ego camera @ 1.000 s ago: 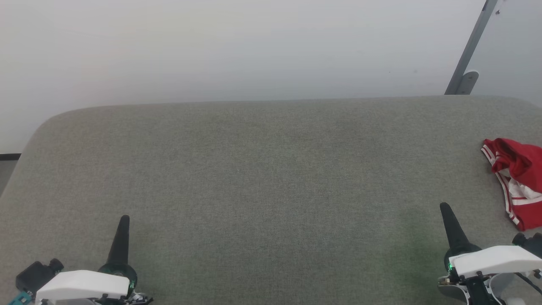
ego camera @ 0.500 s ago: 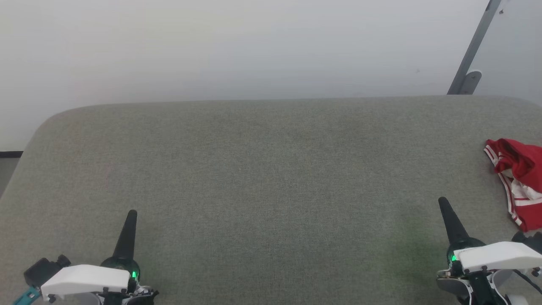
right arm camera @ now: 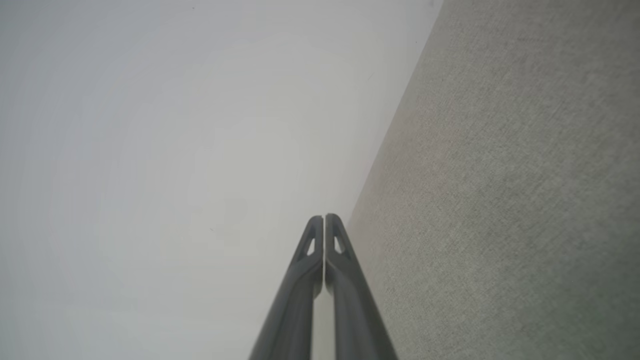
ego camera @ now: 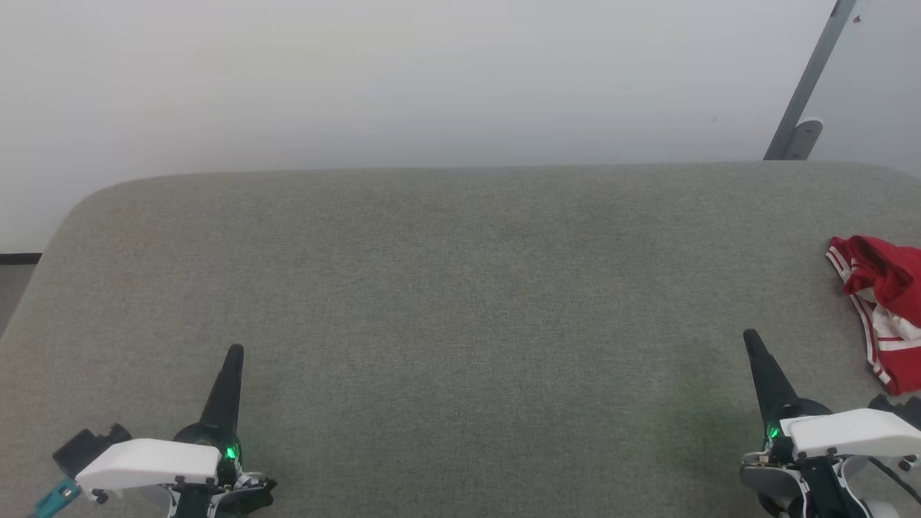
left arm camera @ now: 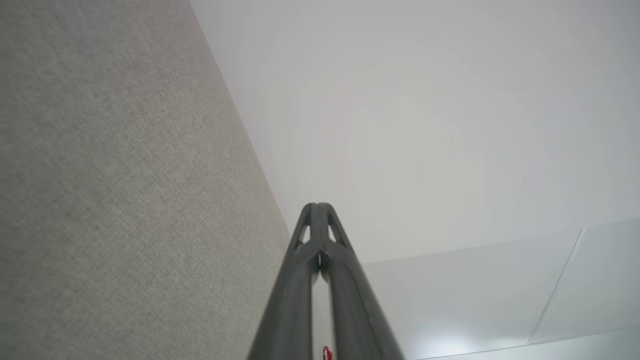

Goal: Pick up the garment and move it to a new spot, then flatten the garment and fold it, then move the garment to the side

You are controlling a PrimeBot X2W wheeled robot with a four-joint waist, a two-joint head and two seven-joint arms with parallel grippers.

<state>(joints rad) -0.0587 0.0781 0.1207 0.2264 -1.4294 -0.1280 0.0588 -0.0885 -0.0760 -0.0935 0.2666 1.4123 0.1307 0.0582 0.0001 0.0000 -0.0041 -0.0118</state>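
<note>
Nearest, the two grippers show at the near edge of the bench [ego camera: 460, 273]: the left gripper [ego camera: 234, 352] by the near left corner, the right gripper [ego camera: 751, 334] toward the near right. Each has a white shell with a green light and ends in long, dark, tapered fingers pressed tip to tip, holding nothing. Both wrist views show the pairs meeting along a hairline seam.

The bench is a broad pad of grey-green woven cloth, finely grained, with rounded far corners. The shirt [ego camera: 881, 277] lies crumpled at the right edge, beyond the right gripper and apart from it. It is red with white folds and striped trim, and is partly cut off by the frame.

Past the far edge is a plain pale wall [ego camera: 360, 86]. At the far right stands a slanted grey post [ego camera: 809, 79] with a rounded bracket [ego camera: 804, 137] at its foot.

Since a second ago both grippers have crept away from the near edge, the left one more. The head camera has swung slightly, so the shirt's small shift is not its own.
</note>
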